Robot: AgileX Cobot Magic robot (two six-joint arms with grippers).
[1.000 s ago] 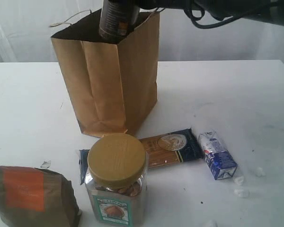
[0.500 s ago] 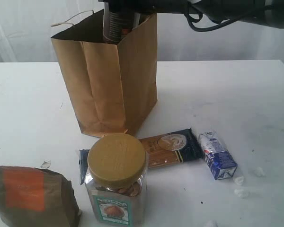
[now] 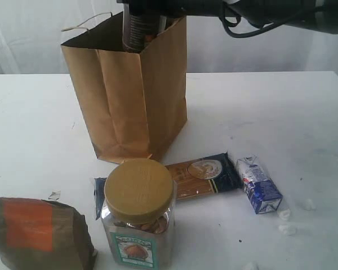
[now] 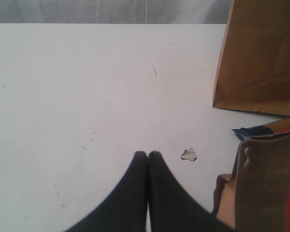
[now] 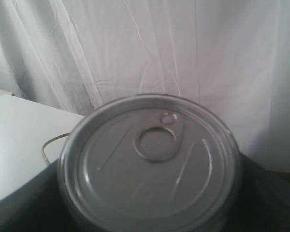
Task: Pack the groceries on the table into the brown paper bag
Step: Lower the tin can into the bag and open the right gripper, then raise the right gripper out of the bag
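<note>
The brown paper bag (image 3: 129, 95) stands open at the back of the table (image 3: 270, 112). My right gripper (image 3: 148, 8) reaches in from the right, shut on the dark can (image 3: 138, 31), which hangs upright with its lower end inside the bag's mouth. The can's grey pull-tab lid (image 5: 152, 159) fills the right wrist view. My left gripper (image 4: 148, 154) is shut and empty, high over bare table beside the brown pouch with orange label (image 4: 268, 183) (image 3: 36, 230). Nearer the front are the clear jar with tan lid (image 3: 138, 214), the spaghetti packet (image 3: 205, 175) and the small blue-white carton (image 3: 259, 184).
Small white crumbs (image 3: 287, 222) lie at the front right beside the carton, and one scrap (image 4: 188, 154) sits well below my left fingertips. A white curtain hangs behind the table. The bag's twisted handle (image 3: 81, 22) sticks up at its far left corner.
The right gripper has straightened the dark can from a slight tilt to upright in the bag's mouth. It has held still for the last half second.
</note>
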